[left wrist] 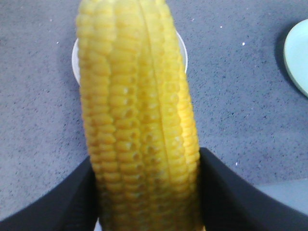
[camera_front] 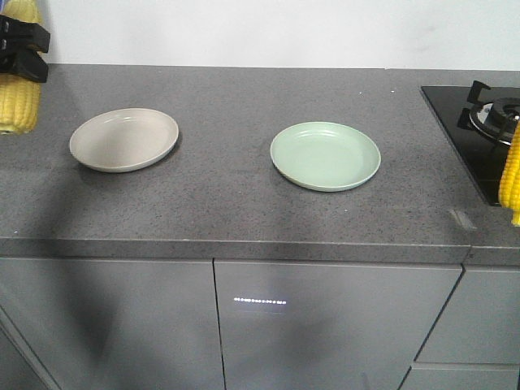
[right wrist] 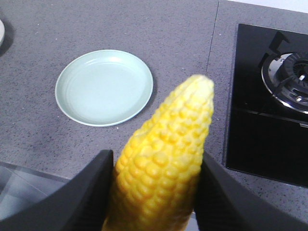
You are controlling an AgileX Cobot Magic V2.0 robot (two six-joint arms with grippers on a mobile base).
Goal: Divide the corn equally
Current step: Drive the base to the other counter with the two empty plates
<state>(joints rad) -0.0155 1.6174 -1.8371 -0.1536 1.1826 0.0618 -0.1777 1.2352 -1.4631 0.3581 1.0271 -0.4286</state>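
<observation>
Each gripper holds one cob of corn above the grey counter. My left gripper is shut on a yellow cob that hangs at the far left, up and left of the beige plate. In the left wrist view that plate shows only as slivers behind the cob. My right gripper is shut on a second cob at the right edge, over the counter between the green plate and the stove. Both plates hold nothing.
A black glass gas hob with a burner occupies the counter's right end. The counter's front edge runs above grey cabinet doors. A white wall backs the counter.
</observation>
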